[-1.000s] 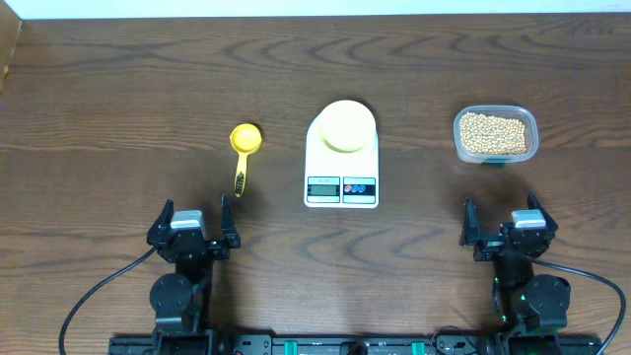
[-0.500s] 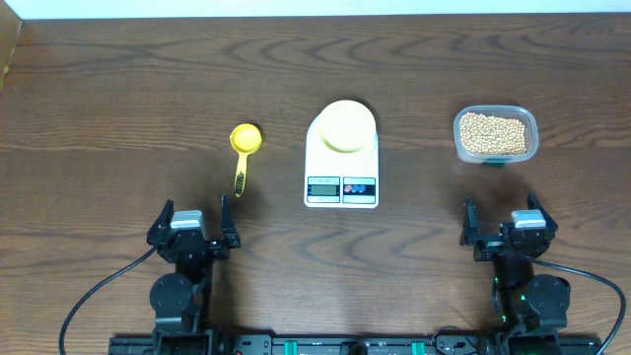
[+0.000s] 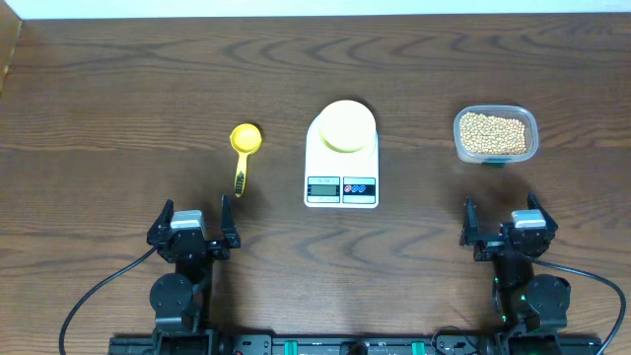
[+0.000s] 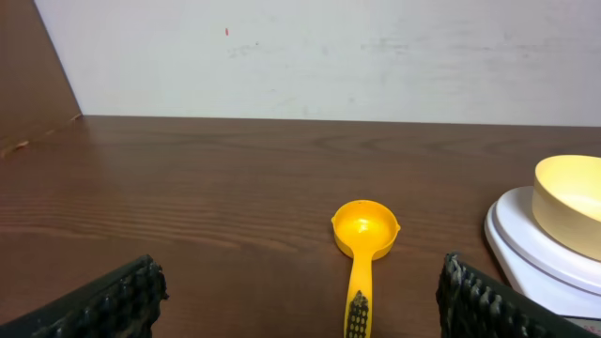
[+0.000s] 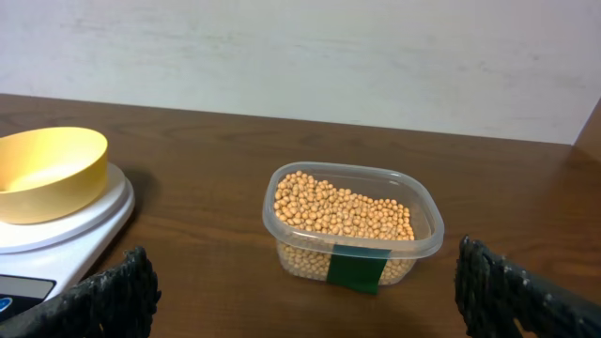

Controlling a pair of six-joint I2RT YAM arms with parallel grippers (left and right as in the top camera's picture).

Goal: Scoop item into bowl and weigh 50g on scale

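Tan beans [image 5: 343, 218] in tub [image 5: 424, 252], ahead of right gripper [image 5: 305, 296], jaws apart.

Yellow bowl [image 3: 342, 126] atop scale [image 3: 341, 170], beans [image 3: 493, 132] apart

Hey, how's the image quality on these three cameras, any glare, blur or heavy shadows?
Overhead: sharp, evenly lit, only a small shadow beside the tub. Left wrist: the scoop is in focus, with a slight sheen in its cup. Right wrist: beans and bowl are crisp; no strong glare.
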